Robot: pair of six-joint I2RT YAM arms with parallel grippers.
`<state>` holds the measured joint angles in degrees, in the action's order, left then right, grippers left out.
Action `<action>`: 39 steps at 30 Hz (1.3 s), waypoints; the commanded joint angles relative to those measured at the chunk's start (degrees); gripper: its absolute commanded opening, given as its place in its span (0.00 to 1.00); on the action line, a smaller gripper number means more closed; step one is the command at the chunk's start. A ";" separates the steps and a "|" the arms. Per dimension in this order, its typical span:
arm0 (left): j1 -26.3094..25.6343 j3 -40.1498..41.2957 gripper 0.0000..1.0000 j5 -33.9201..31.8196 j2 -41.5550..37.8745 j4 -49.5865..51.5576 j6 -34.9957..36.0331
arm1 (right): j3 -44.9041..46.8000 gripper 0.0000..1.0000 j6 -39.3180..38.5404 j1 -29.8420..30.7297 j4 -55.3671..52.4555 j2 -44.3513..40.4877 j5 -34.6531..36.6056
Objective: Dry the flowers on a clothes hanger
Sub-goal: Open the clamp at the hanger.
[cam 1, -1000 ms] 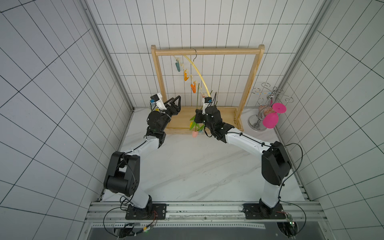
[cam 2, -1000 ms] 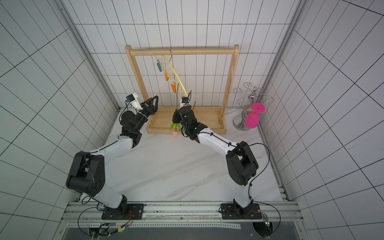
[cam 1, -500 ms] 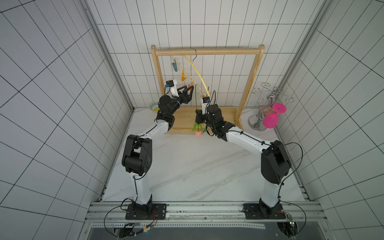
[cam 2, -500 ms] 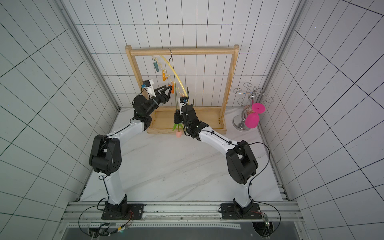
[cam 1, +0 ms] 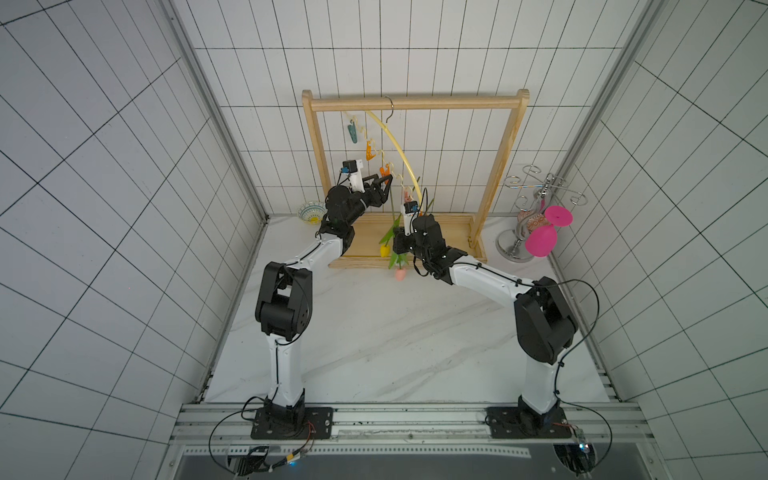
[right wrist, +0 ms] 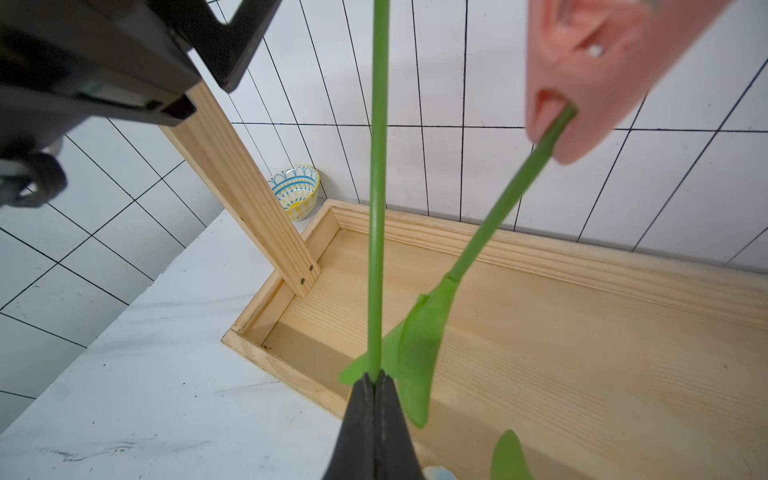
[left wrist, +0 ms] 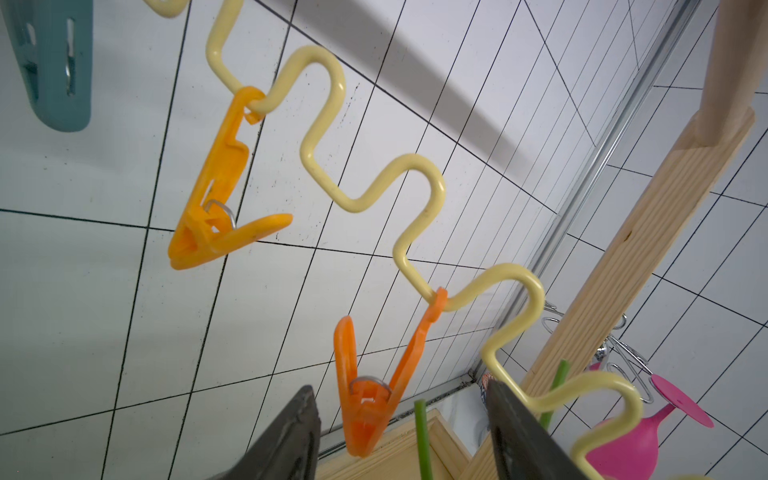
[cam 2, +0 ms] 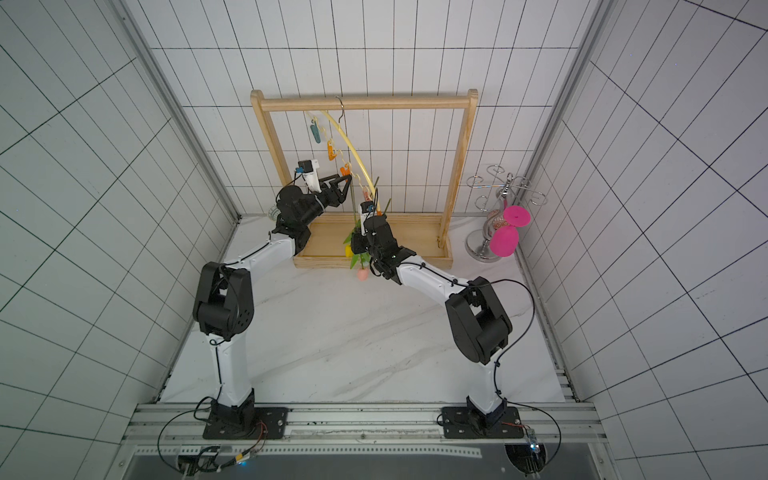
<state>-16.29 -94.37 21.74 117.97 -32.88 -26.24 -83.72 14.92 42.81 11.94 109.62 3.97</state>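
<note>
Left tool point(left wrist: 400, 386): jaws partly apart on either side of an orange clip point(left wrist: 365, 411), not gripping it.
Right tool point(right wrist: 375, 380): closed on an upright tulip stem point(right wrist: 377, 208) below the clothes hanger point(cam 1: 397, 143).
Clothes hanger: hooked, tilted, on the wooden rack point(cam 1: 415, 102).
Second stem point(right wrist: 498, 208): held in the pink clip point(right wrist: 590, 75).
Yellow tulip head point(cam 1: 384, 250): hanging downward over the rack base.

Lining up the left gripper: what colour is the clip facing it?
The clip is orange; left wrist view shows it best.

Both arms reached forward with elbows bent. The left tool point(left wrist: 399, 388) was raised, its jaws parted and gripping nothing. The right tool point(right wrist: 376, 380), lower, was pinched tight on a green stem point(right wrist: 379, 208).
</note>
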 commanded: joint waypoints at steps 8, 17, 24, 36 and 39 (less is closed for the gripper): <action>-0.23 -7.14 0.59 1.87 3.75 3.75 2.24 | -3.15 0.00 6.57 -2.38 -4.83 -0.85 -0.01; -0.23 -8.39 0.55 2.61 6.22 2.55 1.08 | -4.41 0.00 10.89 -2.38 -4.64 -1.69 -2.47; -0.23 -12.07 0.49 2.77 7.97 3.22 -0.03 | -5.82 0.00 10.07 -2.38 -5.24 -1.48 -3.53; -0.49 -15.60 0.38 2.96 9.38 5.12 0.05 | -7.59 0.00 9.45 -2.42 -6.10 -1.17 -3.44; -0.49 -15.70 0.33 2.87 9.38 5.20 0.13 | -7.77 0.00 9.18 -2.40 -6.23 -1.17 -3.35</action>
<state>-16.53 -108.68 24.29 126.30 -28.69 -26.50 -88.49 24.62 40.75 5.96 109.49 0.80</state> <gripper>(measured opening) 0.334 0.040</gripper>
